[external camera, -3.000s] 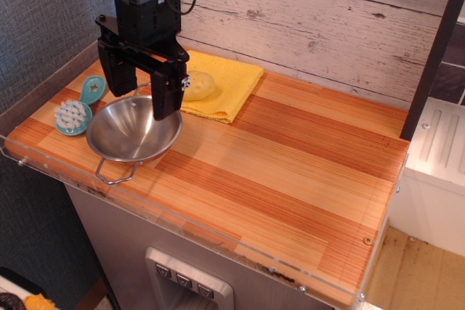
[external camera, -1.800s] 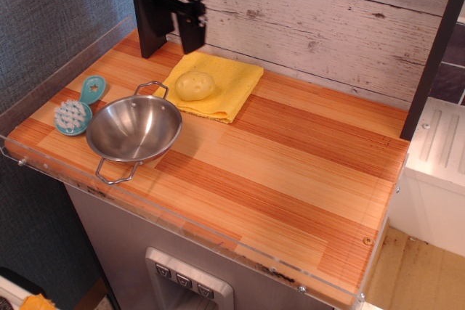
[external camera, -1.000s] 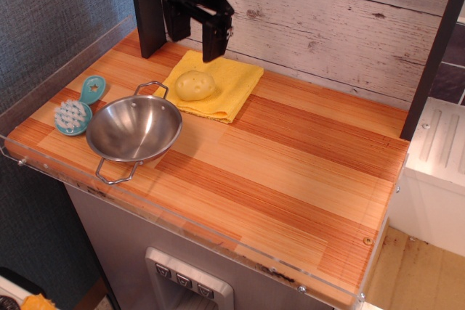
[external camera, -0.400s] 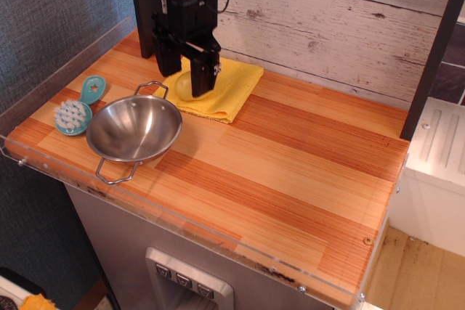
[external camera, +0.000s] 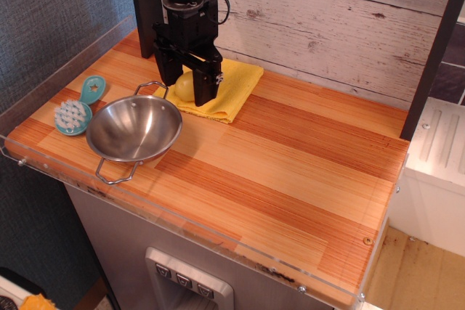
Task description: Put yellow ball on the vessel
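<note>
Pale yellow shows between the two black fingers of the pincer (external camera: 186,86): this is the yellow ball (external camera: 184,86), lying on a folded bright-yellow cloth (external camera: 229,85) toward the 11 o'clock part of the desk (external camera: 305,179). The pincer stands upright over the ball with its jaws apart, one finger (external camera: 166,70) on the ball's 9 o'clock side and the other finger (external camera: 205,83) on its 3 o'clock side, so that the ball sits in the gap between them. The right-hand finger hides part of the ball, and it cannot be told whether either finger touches it; the ball looks to rest on the cloth and not to hang in the grip. The vessel (external camera: 134,131), a round shiny steel bowl with two thin wire loop handles, stands on the desk just beside the cloth, at about 7 o'clock from the ball; its far handle reaches up close to the cloth's near edge, and its inside holds nothing. At 9 o'clock from the vessel, near the desk's left border, lies a small teal brush (external camera: 75,112) with white bristles, close to the bowl's rim. The desk is of striped orange-brown wood with a clear plastic lip along its near and left edges, and a whitewashed plank wall (external camera: 327,27) rises behind it at 12 o'clock.
</note>
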Motion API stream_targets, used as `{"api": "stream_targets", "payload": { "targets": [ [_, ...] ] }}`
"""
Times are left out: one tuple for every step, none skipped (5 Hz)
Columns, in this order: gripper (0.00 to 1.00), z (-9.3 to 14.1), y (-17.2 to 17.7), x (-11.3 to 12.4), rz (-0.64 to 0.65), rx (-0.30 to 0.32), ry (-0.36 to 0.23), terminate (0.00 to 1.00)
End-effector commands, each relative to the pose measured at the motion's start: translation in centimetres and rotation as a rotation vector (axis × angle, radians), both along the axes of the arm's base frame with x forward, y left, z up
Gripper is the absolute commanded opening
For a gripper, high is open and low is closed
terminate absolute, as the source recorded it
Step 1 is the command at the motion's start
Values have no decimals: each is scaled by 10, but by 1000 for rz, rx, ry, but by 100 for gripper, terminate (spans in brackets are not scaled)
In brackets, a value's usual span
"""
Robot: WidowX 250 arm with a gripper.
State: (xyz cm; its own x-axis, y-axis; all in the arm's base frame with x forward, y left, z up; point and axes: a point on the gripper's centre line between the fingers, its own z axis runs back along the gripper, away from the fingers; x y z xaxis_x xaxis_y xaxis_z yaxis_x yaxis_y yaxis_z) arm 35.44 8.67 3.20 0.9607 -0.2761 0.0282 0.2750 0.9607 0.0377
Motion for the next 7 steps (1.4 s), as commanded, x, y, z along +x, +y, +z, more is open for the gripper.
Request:
{"api": "stream_targets", "payload": {
  "targets": [
    [0,11,-7,16,-33,13,-41,0],
    [0,16,-6,17,-26,5,-53,0],
    [0,36,-5,16,-30,-14,-86,0],
    [0,63,-21,7,-66,-66,-120,0],
    [0,75,-18,-14,-41,-103,-135,0],
    [0,68,-2,-34,-9,-86,-100,0],
    [0,57,14,-48,11,-52,-64,0]
  ]
}}
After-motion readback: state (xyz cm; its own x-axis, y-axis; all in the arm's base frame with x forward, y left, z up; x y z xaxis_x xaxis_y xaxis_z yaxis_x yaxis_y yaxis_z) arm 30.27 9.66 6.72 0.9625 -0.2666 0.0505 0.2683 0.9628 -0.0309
